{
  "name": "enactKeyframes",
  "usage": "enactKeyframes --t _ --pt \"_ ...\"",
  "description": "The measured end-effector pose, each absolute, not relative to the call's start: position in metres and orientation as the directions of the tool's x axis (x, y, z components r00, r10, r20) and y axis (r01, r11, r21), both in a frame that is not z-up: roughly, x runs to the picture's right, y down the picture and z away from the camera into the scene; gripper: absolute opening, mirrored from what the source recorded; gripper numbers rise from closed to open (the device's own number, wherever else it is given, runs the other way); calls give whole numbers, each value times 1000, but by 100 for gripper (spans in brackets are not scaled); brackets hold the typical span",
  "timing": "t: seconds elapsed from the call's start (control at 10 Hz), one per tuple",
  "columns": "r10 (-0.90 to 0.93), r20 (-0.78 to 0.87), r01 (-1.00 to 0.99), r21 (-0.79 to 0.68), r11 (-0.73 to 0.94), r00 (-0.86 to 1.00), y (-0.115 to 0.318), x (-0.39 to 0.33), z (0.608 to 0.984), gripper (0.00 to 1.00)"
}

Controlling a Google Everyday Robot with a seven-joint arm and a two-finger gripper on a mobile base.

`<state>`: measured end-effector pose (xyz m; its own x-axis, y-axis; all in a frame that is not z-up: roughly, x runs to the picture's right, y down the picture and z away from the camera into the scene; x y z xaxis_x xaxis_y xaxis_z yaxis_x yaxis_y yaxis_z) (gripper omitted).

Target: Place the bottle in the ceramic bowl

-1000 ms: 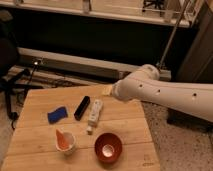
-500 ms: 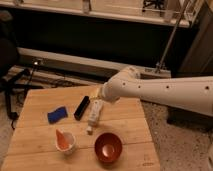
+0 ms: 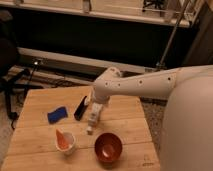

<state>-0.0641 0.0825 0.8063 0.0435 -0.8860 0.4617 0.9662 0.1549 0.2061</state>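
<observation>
While the gripper (image 3: pixel 96 106) hangs low over the far end of the bottle (image 3: pixel 92 122), it stands part open, but I cannot tell whether it has any hold. That bottle lies flat on the table (image 3: pixel 130 120), just right of the black bar (image 3: pixel 80 108), its near end close to the ceramic bowl (image 3: pixel 108 147). Being slim, light plastic, probably smooth, it likely rolls and slips; gripping across its middle seems safest.

Your white claw (image 3: pixel 98 106) hangs over the small whitish plastic bottle (image 3: pixel 92 122); the round shiny bowl (image 3: pixel 108 148) is red-brown, the wooden surface (image 3: pixel 131 125) pale brown.
</observation>
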Motion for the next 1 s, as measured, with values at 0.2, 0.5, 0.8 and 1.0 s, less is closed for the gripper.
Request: enactKeyframes --t 0.2,0.5,0.8,1.0 --pt "-861 505 971 178 162 51 97 -69 825 74" --pt "-826 561 980 127 156 59 118 -72 856 74" --pt "-812 579 986 87 146 69 122 -74 876 55" --pt "-811 580 988 66 136 73 120 -72 882 35"
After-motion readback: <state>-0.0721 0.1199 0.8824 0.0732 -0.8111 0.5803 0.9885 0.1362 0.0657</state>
